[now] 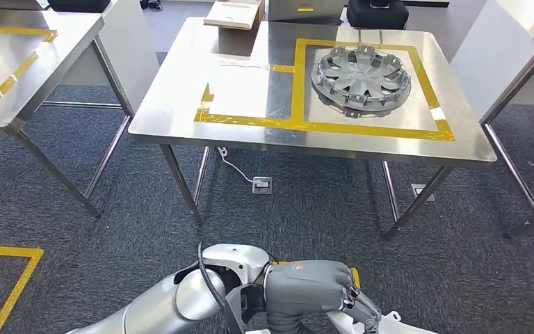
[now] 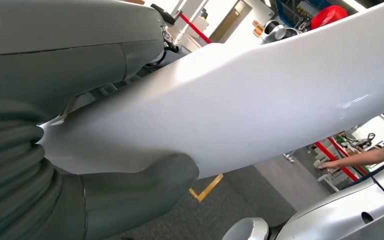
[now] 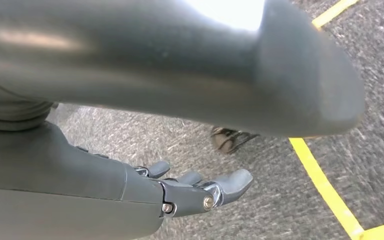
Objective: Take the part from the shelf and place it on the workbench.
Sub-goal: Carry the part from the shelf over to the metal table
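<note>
Left hand: the left hand (image 1: 306, 285) is seen at 6 o'clock in the head view, clamped on the white part (image 2: 240, 100); in its wrist view the thumb (image 2: 145, 185) is pressed against the panel's edge.
Right hand: the right hand (image 3: 180, 190) is held over grey carpet, its fingers (image 3: 230, 182) apart and nothing gripped.
Part: a long, smooth white panel is carried low at the robot's front, its long axis running away from the holding hand; a tip (image 1: 389, 323) is glimpsed by the fingers.
Key relation: the table (image 1: 250, 90) lies at 12 o'clock, well apart from the carried part.
Table load: a wheel cover (image 1: 360, 76) is seated inside the yellow-taped bay toward 1 o'clock.
Nearer arm: the left, judged the placing arm.
</note>
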{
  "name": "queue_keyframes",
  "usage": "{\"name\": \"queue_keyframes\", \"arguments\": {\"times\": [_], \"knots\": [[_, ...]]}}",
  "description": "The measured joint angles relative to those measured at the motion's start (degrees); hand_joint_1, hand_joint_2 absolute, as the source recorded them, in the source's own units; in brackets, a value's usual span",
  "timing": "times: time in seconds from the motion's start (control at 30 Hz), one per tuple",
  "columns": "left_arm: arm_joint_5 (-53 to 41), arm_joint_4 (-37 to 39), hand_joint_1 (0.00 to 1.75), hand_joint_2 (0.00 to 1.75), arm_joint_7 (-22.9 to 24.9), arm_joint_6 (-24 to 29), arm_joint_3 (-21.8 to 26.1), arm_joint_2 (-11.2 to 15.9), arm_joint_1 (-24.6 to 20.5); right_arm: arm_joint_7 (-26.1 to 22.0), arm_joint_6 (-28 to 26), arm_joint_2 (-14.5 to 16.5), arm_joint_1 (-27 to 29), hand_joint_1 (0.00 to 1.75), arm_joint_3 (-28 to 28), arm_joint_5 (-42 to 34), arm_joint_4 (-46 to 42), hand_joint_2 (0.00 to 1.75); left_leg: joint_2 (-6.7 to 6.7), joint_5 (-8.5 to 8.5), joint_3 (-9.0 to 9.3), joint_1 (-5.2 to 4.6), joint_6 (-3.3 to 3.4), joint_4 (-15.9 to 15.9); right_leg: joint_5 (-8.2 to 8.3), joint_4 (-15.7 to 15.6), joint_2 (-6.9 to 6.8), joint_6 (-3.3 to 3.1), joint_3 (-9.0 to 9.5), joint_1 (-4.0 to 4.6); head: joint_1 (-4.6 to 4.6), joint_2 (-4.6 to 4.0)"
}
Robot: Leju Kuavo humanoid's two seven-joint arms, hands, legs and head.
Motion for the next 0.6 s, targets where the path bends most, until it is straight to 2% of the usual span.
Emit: {"name": "queue_keyframes", "arguments": {"times": [0.07,0.1,0.13,0.17,0.2,0.27,0.3,0.33,0.4,0.43,0.47,0.5,0.53,0.6], "knots": [[-0.03,0.05,1.75,1.75,0.09,-0.02,0.00,-0.04,0.00,-0.01,0.01,0.02,0.08,0.00,0.00,-0.07,-0.01,0.00,-0.02,-1.39,1.70,0.03,-0.40,0.09,5.95,-7.17,-0.15,-0.06,1.30,-0.15,0.06,0.00],[-0.04,0.11,1.75,1.75,0.14,-0.06,0.00,-0.07,0.00,0.00,0.01,0.05,0.11,0.00,0.00,-0.13,-0.01,0.00,-0.05,-2.11,2.32,-0.01,-0.70,0.10,8.16,-9.95,-0.32,-0.33,1.95,-0.08,0.09,0.00],[-0.05,0.17,1.75,1.75,0.20,-0.11,0.01,-0.12,-0.01,0.01,0.01,0.08,0.13,0.00,0.00,-0.21,-0.01,0.00,-0.08,-2.79,2.79,-0.04,-1.06,0.01,9.58,-11.55,-0.46,-0.70,2.47,0.07,0.09,0.00],[-0.05,0.22,1.75,1.75,0.24,-0.16,0.03,-0.20,-0.04,0.00,0.01,0.11,0.15,0.00,0.00,-0.29,0.00,0.00,-0.13,-3.13,3.28,-0.08,-1.47,0.17,9.87,-12.03,-0.55,-1.22,2.78,0.20,0.09,0.00],[-0.05,0.24,1.75,1.75,0.27,-0.20,0.04,-0.34,-0.12,-0.02,0.00,0.14,0.09,0.00,0.00,-0.36,0.00,0.00,-0.17,-3.20,3.57,-0.07,-1.87,0.33,9.37,-12.11,-0.51,-1.79,3.31,0.28,0.09,0.00],[-0.06,0.24,1.75,1.75,0.31,-0.21,0.05,-0.67,-0.35,-0.09,0.00,0.20,-0.01,0.00,0.01,-0.42,0.00,0.00,0.01,-2.71,3.21,0.00,-2.44,2.75,8.92,-12.51,-0.34,-2.77,4.69,0.15,-0.02,0.00],[-0.07,0.26,1.75,1.75,0.32,-0.23,0.05,-0.80,-0.51,-0.13,0.00,0.22,-0.08,0.00,0.02,-0.42,0.00,0.00,0.12,-2.69,1.81,0.05,-2.67,5.19,8.56,-12.65,-0.29,-3.16,5.44,0.11,-0.15,0.00],[-0.07,0.29,1.75,1.75,0.34,-0.26,0.04,-0.86,-0.61,-0.15,0.00,0.24,-0.11,0.00,0.02,-0.42,0.00,0.00,0.22,-3.21,-0.35,0.12,-2.89,8.44,8.09,-12.79,-0.27,-3.42,6.07,0.08,-0.31,0.00],[-0.08,0.43,1.75,1.75,0.39,-0.33,0.01,-0.91,-0.73,-0.13,0.00,0.24,-0.10,0.00,0.03,-0.44,0.00,0.00,0.29,-5.99,-5.48,0.21,-3.25,14.69,7.03,-12.86,-0.21,-3.60,7.19,0.07,-0.54,0.00],[-0.09,0.53,1.75,1.75,0.42,-0.35,-0.01,-0.91,-0.73,-0.09,0.00,0.24,-0.07,0.00,0.03,-0.46,0.00,0.00,0.31,-7.44,-7.56,0.22,-3.36,16.28,6.41,-12.87,-0.14,-3.60,7.85,0.07,-0.57,0.00],[-0.10,0.63,1.75,1.75,0.43,-0.37,-0.03,-0.91,-0.73,-0.05,0.00,0.26,-0.04,0.00,0.03,-0.48,0.00,0.00,0.33,-8.10,-8.91,0.21,-3.34,16.31,5.76,-12.87,-0.06,-3.58,8.61,0.07,-0.60,0.00],[-0.11,0.72,1.75,1.75,0.43,-0.37,-0.05,-0.92,-0.73,-0.02,0.00,0.30,-0.03,0.00,0.03,-0.50,0.00,0.00,0.35,-7.42,-9.44,0.20,-3.19,14.67,5.07,-12.87,0.02,-3.54,9.49,0.08,-0.62,0.00],[-0.12,0.77,1.75,1.75,0.44,-0.38,-0.07,-0.95,-0.74,-0.01,0.00,0.37,-0.04,0.00,0.02,-0.54,0.00,0.00,0.37,-5.21,-9.31,0.14,-2.88,11.67,4.37,-12.90,0.09,-3.45,10.39,0.08,-0.66,0.00],[-0.12,0.91,1.75,1.75,0.43,-0.40,-0.09,-0.99,-0.77,0.03,0.00,0.63,-0.05,0.00,0.02,-0.64,0.00,0.00,0.49,1.94,-8.65,-0.20,-2.03,4.61,3.06,-12.97,0.21,-3.04,11.66,0.12,-0.72,0.00]]}}
